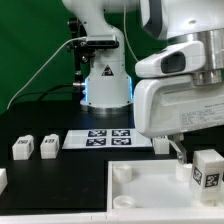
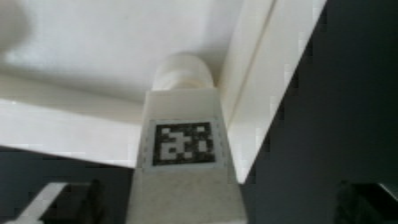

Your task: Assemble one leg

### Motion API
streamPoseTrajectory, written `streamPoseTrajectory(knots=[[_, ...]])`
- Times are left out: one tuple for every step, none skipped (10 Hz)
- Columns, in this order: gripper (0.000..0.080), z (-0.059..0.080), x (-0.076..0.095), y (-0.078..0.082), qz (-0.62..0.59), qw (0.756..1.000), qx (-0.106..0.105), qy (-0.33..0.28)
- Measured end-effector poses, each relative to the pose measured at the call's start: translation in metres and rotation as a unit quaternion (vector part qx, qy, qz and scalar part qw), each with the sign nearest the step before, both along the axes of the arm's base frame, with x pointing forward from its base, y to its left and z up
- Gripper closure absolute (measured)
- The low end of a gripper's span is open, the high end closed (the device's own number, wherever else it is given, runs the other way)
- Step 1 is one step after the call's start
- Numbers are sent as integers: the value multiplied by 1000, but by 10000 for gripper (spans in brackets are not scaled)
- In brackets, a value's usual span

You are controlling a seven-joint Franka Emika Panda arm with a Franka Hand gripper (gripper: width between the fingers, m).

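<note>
1. In the exterior view the arm fills the upper right of the frame, its bulky white wrist housing hanging low over the right side of the black table (image 1: 60, 175).
2. The end effector (image 1: 181, 152) sits just below that housing at the right of the frame; its dark fingers (image 1: 176, 150) are only partly seen, and its jaws stand spread wide with nothing clamped between them.
3. In the wrist view the end effector's fingers (image 2: 54, 203) show as blurred dark shapes in the two lower corners of the frame, well apart from each other.
4. Between them, in the centre of the wrist view, rises the leg (image 2: 183, 140), a small white block with a black-and-white square marker on the face turned to the camera.
5. In the exterior view the leg (image 1: 207, 170) stands upright at the right edge of the frame, on or just beside the white square base (image 1: 150, 195); which of the two cannot be told.
6. The white square base lies at the lower right of the exterior view, with a round socket visible near its corner.
7. The marker board (image 1: 100, 139) lies flat in the middle of the exterior view.
8. Two more small white blocks (image 1: 34, 147) stand at the left of the exterior view, near one another.
</note>
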State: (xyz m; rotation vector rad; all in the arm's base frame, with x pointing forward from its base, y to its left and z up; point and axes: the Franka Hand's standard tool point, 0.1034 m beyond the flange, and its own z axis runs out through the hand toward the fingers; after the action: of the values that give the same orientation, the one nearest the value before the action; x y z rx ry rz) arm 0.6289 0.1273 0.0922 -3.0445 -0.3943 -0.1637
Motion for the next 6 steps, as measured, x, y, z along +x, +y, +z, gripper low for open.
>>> streamPoseTrajectory(knots=[[150, -3, 0, -1, 5, 999, -7, 35], [150, -3, -5, -4, 10, 995, -18, 101], [150, -3, -1, -6, 12, 990, -27, 141], [150, -5, 6, -6, 11, 990, -27, 139], [150, -4, 7, -7, 10, 990, -26, 135], [150, -4, 7, -7, 3, 990, -26, 135]])
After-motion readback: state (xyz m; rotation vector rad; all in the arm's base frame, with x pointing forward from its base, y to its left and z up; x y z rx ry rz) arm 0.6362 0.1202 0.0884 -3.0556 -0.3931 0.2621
